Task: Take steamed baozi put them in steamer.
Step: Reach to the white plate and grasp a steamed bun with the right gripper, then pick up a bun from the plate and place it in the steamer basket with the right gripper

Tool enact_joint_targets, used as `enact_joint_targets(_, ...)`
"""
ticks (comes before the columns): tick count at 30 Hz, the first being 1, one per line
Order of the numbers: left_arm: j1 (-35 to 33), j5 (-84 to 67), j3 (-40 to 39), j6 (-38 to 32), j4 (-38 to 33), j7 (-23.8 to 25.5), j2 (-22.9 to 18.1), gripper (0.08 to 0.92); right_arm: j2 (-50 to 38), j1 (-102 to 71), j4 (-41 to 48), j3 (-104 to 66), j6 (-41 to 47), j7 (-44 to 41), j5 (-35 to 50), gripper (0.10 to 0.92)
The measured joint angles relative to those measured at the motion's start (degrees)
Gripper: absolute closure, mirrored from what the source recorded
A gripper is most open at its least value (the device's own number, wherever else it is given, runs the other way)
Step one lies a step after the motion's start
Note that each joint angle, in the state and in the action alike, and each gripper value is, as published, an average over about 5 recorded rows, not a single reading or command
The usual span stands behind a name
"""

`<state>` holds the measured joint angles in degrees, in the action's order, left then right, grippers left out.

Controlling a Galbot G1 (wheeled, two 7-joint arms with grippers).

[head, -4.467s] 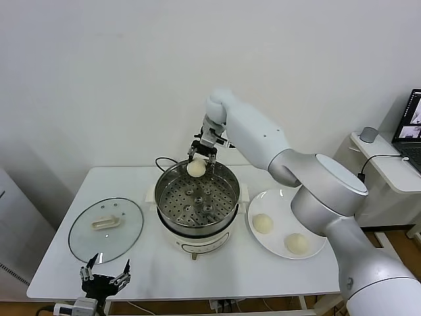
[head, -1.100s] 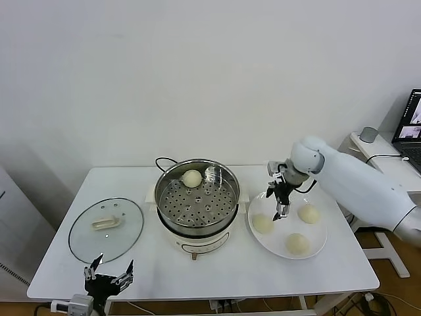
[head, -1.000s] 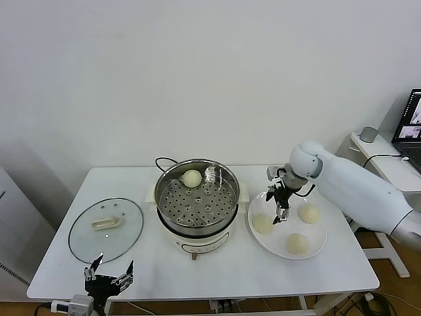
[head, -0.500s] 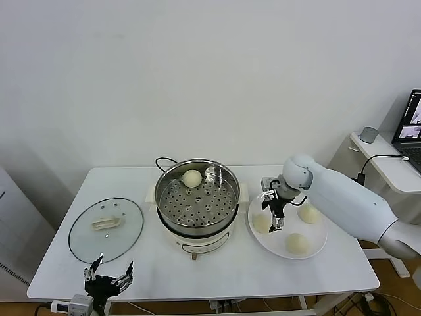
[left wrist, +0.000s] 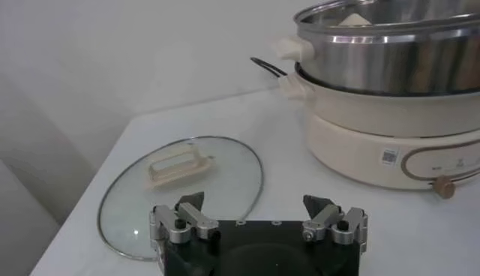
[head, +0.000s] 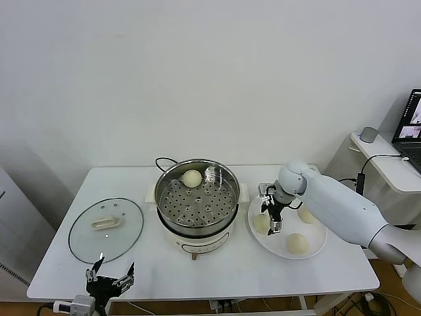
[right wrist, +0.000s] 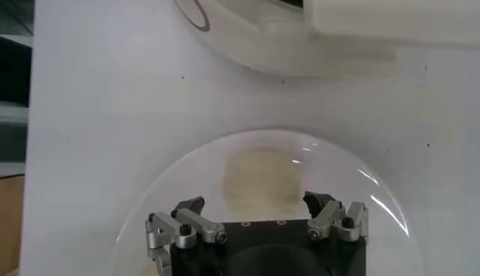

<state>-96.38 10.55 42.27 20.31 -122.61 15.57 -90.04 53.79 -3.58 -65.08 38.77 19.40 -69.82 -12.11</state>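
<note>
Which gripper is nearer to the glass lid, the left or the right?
The left. The left gripper waits open at the table's front edge, just before the lid. The right gripper hangs open over the plate, right of the steamer.

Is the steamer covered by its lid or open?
Open. The glass lid lies flat on the table, left of the steamer, which holds one baozi.

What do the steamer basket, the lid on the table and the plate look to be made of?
Steamer: polished stainless steel, mirror-bright wall, perforated floor. Lid: clear glass, table showing through, with a cream, probably plastic handle. Plate: glossy white, ceramic or melamine, hard to tell.
</note>
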Motion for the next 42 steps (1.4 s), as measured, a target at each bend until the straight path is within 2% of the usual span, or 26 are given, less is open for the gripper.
enact_joint_targets(5, 0.0, 0.1, 0.0, -0.1, 0.0, 0.0, 0.0, 0.177, 0.3, -0.5, 0.5, -0.3, 0.1, 0.5, -0.4, 0.203)
enact_joint_targets(16, 0.1, 0.3, -0.2, -0.2, 0.3, 0.0, -0.1, 0.177, 1.1, -1.2, 1.4, -0.5, 0.4, 2.0, -0.6, 0.29)
enact_joint_targets(21, 0.1, 0.3, -0.2, -0.2, 0.3, 0.0, 0.0, 0.177, 1.1, -1.2, 1.4, -0.7, 0.5, 2.3, -0.6, 0.4)
enact_joint_targets(25, 0.2, 0.4, -0.4, -0.3, 0.4, 0.0, -0.1, 0.177, 1.1, -1.2, 1.5, -0.9, 0.5, 2.4, -0.6, 0.446)
enact_joint_targets(33, 0.3, 0.9, -0.8, -0.4, 0.5, -0.1, -0.1, 0.177, 0.0, -0.2, 0.6, -1.0, 1.2, 2.2, 0.5, 0.496)
enact_joint_targets(42, 0.7, 1.6, -1.4, -0.5, -0.1, -0.1, -0.1, 0.177, -3.3, 7.4, -2.9, 3.6, 3.7, 0.5, 6.5, 0.499)
